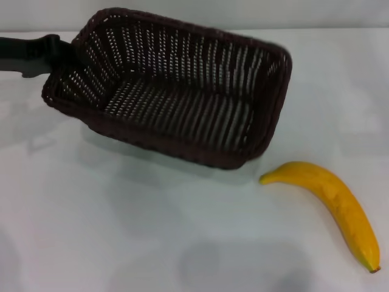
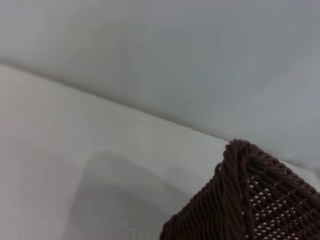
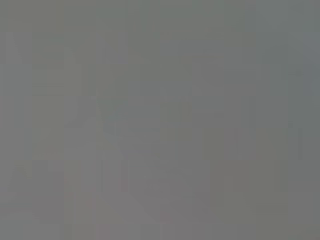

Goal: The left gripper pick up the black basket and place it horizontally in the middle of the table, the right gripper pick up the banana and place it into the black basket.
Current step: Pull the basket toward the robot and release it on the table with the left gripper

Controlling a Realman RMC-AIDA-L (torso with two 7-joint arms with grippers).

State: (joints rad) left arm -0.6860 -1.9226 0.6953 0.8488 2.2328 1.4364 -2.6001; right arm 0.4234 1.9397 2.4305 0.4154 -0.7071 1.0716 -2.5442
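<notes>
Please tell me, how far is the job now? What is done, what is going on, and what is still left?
Done: the left gripper has the basket by its left end, and the basket is tilted with a shadow beneath, apparently lifted. In hand: setting it level in the middle of the table. Left: the banana lies untouched on the table, right of the basket. The right gripper is not visible.

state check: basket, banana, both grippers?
black basket: tilted, lifted off the table at its left end, nothing in it
banana: lying on the table, right of the basket, apart from it
left gripper: at the basket's left rim, holding it
right gripper: not in view
</notes>
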